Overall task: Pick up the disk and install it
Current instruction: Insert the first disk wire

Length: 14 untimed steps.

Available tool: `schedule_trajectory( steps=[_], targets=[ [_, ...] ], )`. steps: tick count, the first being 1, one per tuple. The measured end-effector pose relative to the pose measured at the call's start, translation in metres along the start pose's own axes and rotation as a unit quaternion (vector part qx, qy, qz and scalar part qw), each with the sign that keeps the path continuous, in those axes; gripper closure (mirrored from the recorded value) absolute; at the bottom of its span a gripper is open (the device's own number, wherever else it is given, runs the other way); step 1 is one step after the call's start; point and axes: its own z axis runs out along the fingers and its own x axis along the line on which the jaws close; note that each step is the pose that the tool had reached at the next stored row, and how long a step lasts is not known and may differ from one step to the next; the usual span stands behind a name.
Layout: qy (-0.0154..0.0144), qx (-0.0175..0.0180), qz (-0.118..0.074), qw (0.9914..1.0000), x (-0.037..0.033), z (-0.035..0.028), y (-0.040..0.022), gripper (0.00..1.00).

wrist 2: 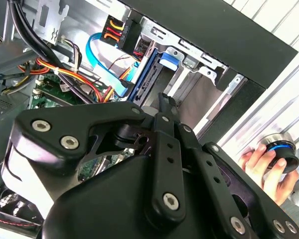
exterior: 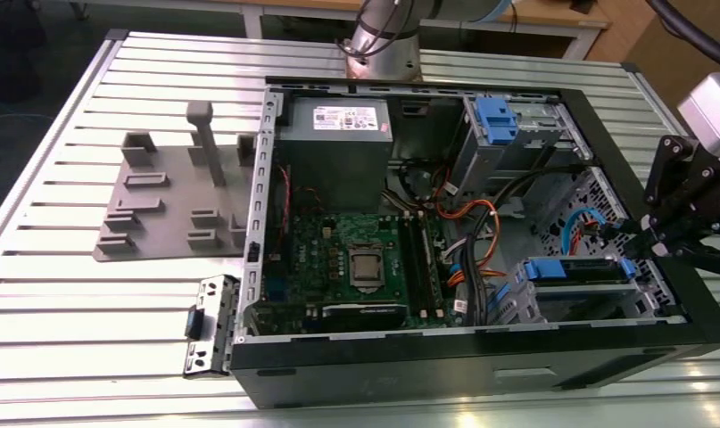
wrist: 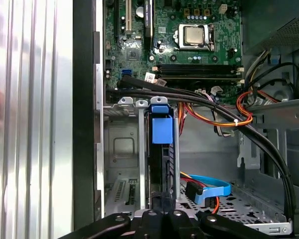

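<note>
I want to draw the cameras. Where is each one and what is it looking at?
Exterior view: off the arm, looking down at the open computer case on the slatted table; the gripper reaches in.
First wrist view: on the arm, looking into the case at the disk in its bay.
Second wrist view: behind the gripper; a hand shows.
All views share the disk.

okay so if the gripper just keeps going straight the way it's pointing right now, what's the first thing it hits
Most likely the black disk in its bright blue plastic caddy, standing on edge in the metal drive cage directly ahead of the black gripper. Depth is unclear, so contact may already exist.
</note>
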Motion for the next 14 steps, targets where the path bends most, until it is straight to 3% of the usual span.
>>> schedule_trajectory(
  steps=[4,6,9,11,13,14],
  targets=[
    [0.0000,0.0000,0.000,1.00000,0.0000,0.0001,-0.0001,0.89],
    [0.0000,0.0000,0.000,1.00000,0.0000,0.0001,-0.0001,0.77],
    [0.0000,0.0000,0.000,1.00000,0.0000,0.0002,-0.0001,0.71],
    [0.0000,0.0000,0.000,1.00000,0.0000,0.0002,-0.0001,0.59],
    [0.0000,0.0000,0.000,1.00000,0.0000,0.0003,-0.0001,0.59],
    [0.0000,0.0000,0.000,1.00000,0.0000,0.0003,-0.0001,0.53]
  ],
)
